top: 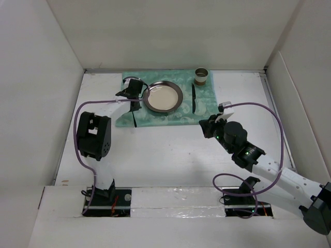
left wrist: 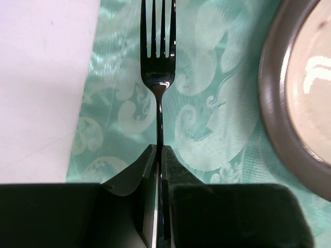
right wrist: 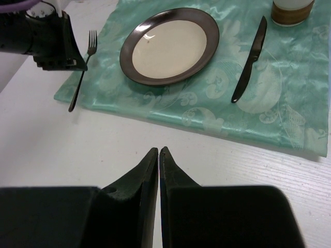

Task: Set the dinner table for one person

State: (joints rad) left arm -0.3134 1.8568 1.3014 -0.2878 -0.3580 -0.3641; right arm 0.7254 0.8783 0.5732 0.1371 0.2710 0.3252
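A green patterned cloth (top: 170, 116) lies at the back of the white dinner table (top: 165, 160). On it sit a dark-rimmed plate (top: 163, 97), a black knife (top: 193, 98) to the plate's right and a cup (top: 201, 76) at the far right corner. My left gripper (left wrist: 159, 147) is shut on the handle of a black fork (left wrist: 159, 77), left of the plate, tines pointing away. In the top view it (top: 134, 106) is at the cloth's left edge. My right gripper (right wrist: 159, 150) is shut and empty over bare table, in front of the cloth.
White panels (top: 41, 77) wall the table on the left, back and right. In the right wrist view the plate (right wrist: 170, 45), knife (right wrist: 250, 59), cup (right wrist: 292, 10), fork (right wrist: 77, 90) and left gripper (right wrist: 54, 44) show. The fork's handle end reaches past the cloth's near edge.
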